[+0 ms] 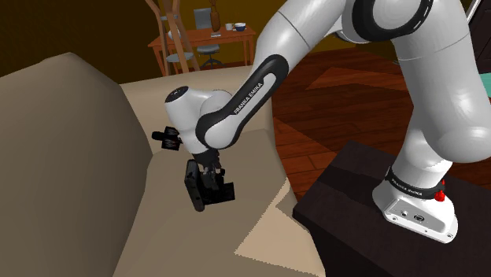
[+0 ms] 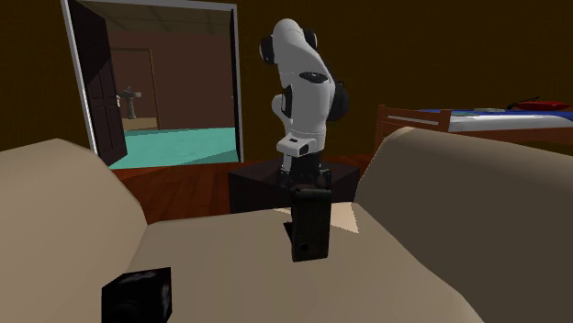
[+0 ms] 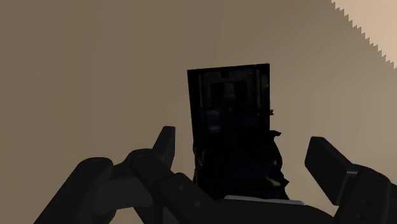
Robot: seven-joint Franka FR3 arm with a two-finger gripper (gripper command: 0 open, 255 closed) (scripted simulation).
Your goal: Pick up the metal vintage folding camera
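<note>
The folding camera (image 3: 232,127) is a dark, boxy thing with small metal parts on its face, standing upright on the beige sofa seat (image 3: 95,70). My gripper (image 3: 245,153) is lowered around it and open. The left finger (image 3: 167,143) and the right finger (image 3: 327,159) stand on either side of the camera, with a gap between each finger and its body. In the shoulder view the gripper (image 1: 206,193) hangs low over the seat with the camera (image 1: 224,191) beside its fingers. Facing the arm, the second exterior view shows the camera (image 2: 310,240) under the gripper (image 2: 309,206).
A small black box (image 2: 138,295) lies on the seat far from the stand. The sofa back (image 1: 63,149) rises at the shoulder view's left and an armrest (image 2: 459,211) at the second exterior view's right. My dark stand (image 1: 370,212) abuts the sofa's edge.
</note>
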